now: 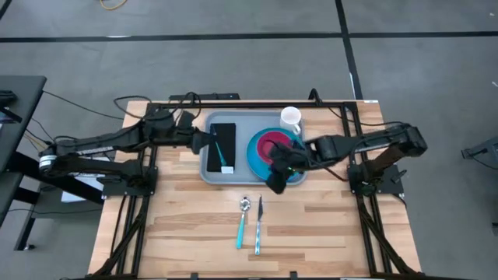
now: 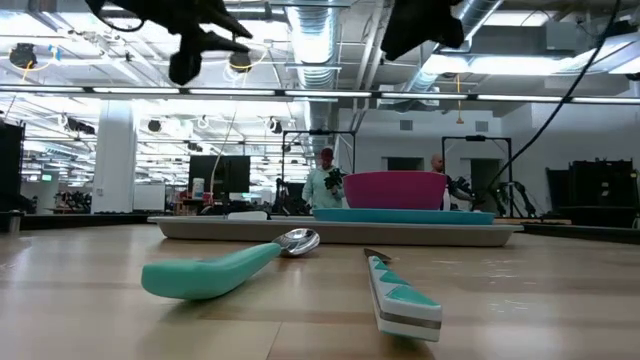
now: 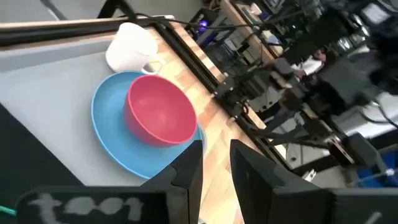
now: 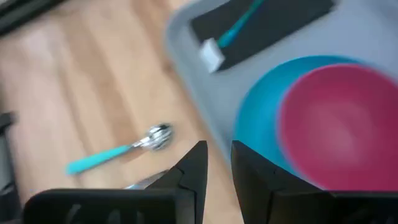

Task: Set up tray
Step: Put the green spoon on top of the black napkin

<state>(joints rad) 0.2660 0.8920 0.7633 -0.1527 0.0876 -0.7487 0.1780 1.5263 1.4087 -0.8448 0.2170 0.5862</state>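
Wooden worktop (image 1: 194,233) carries your tray (image 1: 212,173) at its far middle, long axis running side to side. On the tray: black napkin with fork (image 1: 222,148), blue plate (image 1: 257,155), pink bowl (image 1: 272,144), white mug (image 1: 290,118). Your right hand (image 1: 278,176) hovers over the tray's near right corner, fingers slightly parted, empty; left hand (image 1: 204,140) over its left end, likewise. Spoon (image 1: 242,222) and knife (image 1: 258,225) lie nearer than the tray, closest to your right hand.

Looking straight down from high above on the whole surface (image 1: 194,233). Looking level from surface height, close behind the spoon (image 2: 225,268), toward the room. Looking from each wrist, close above. Sharing the pink bowl (image 3: 160,113) in all four views.
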